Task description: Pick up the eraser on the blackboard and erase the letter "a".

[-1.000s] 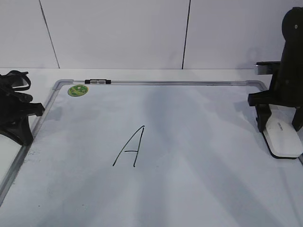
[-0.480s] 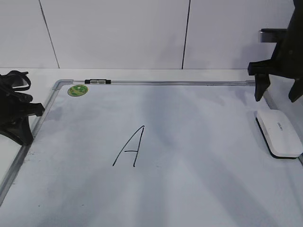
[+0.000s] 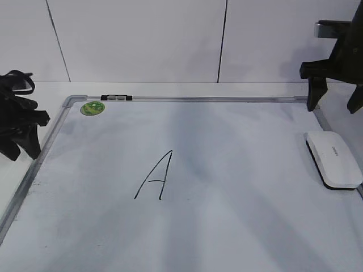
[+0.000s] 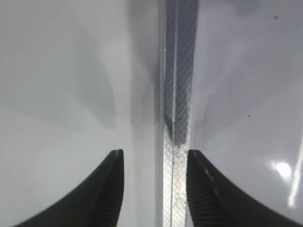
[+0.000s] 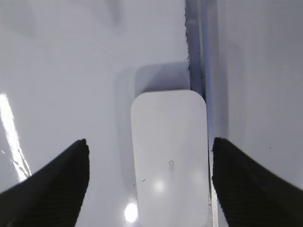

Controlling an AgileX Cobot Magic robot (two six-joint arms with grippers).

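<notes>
The exterior view looks down at a slant across the blackboard (image 3: 227, 226) toward the rear wall, while the left wrist view looks straight down, close, on its left frame rail and the right wrist view on the eraser (image 5: 169, 156), shared with the exterior view's right edge.

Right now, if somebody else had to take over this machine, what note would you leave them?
Right gripper: open, empty, above the eraser.
Left gripper: fingers apart, holding nothing, over the blackboard's left frame.
Eraser: lying flat on the board against its right edge.
Writing: only a capital "A" shows; no small "a" is visible.
Done: the erasing looks finished, eraser set down.
Left: probably nothing but parking the arms.
</notes>
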